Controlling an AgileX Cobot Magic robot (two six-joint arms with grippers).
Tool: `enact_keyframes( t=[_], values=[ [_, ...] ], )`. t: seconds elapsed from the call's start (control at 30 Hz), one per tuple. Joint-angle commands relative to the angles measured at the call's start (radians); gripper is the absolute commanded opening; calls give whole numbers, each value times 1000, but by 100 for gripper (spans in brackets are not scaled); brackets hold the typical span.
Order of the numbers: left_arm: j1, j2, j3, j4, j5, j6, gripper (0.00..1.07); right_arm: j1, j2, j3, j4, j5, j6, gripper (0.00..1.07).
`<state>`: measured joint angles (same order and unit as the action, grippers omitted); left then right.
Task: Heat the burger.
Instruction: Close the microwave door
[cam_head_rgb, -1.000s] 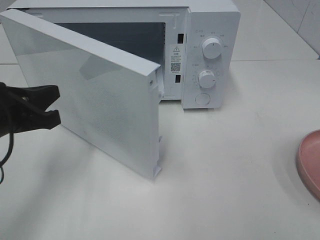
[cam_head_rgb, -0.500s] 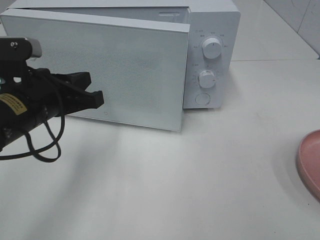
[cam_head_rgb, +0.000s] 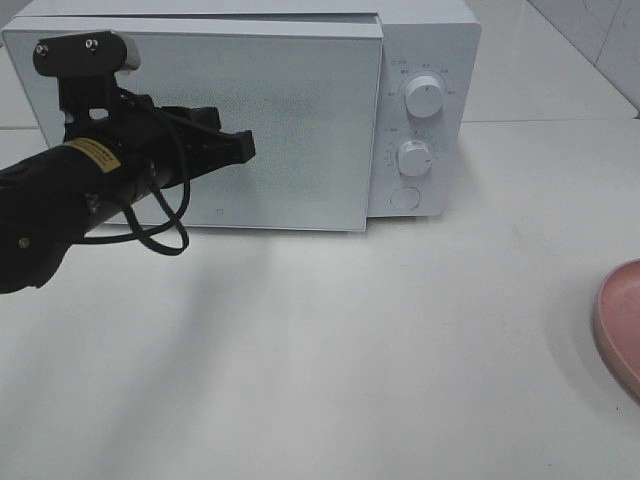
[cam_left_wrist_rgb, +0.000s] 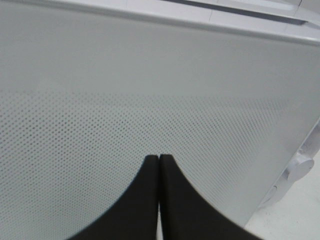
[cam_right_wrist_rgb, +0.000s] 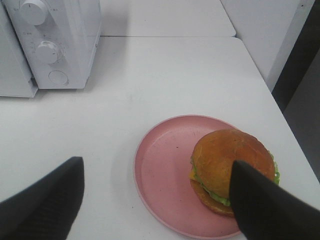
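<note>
- A white box-shaped countertop microwave oven (cam_head_rgb: 300, 120) stands on a white table (cam_head_rgb: 400, 350); its speckled white door (cam_head_rgb: 290, 130) stands slightly ajar, beside two round white dials (cam_head_rgb: 425, 97) and a round button (cam_head_rgb: 404, 198) on the control panel.
- The black left gripper (cam_head_rgb: 240, 148), its two fingers pressed together and pinching nothing, points at the door front, on the side away from the dials; whether the tips touch the panel cannot be told.
- The burger (cam_right_wrist_rgb: 232, 170), with a glossy golden-brown bun, green lettuce and a sliver of yellow cheese, sits on a round pink plate (cam_right_wrist_rgb: 165, 170), well apart from the microwave, on the table out beyond its dial side.
- The black right gripper (cam_right_wrist_rgb: 155, 200) hangs above the plate with its fingers (cam_right_wrist_rgb: 47, 200) spread wide; one finger overlaps the burger's edge in the picture, the other lies off the plate on the microwave's side.
- Only the right wrist camera shows the burger; the overhead camera catches just the plate's rim at its edge.
- Only the left wrist camera shows the shut fingertips (cam_left_wrist_rgb: 172, 200) close against the dotted door.
</note>
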<state>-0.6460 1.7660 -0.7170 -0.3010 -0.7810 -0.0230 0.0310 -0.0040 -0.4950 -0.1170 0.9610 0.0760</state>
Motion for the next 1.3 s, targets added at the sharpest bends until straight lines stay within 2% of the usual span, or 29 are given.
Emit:
enact_keyframes(
  t=[0.03,0.4,1.0,1.13,1.3],
  values=[
    [-7,30,-63,-34,15,6,0,-5,-25,1,-1,0,-15,75],
    [-7,96,-161,-40,22,15,0,-5,-25,1,-1,0,-15,75],
    [-7,254,-449,-38,126,23,0,-5,-25,1,-1,0,-15,75],
    [-7,254,-458,-22,151,23,0,-5,-25,1,-1,0,-15,75],
    [-36,192,-402,15,265,23,0,-5,-25,1,-1,0,-15,75]
  ],
)
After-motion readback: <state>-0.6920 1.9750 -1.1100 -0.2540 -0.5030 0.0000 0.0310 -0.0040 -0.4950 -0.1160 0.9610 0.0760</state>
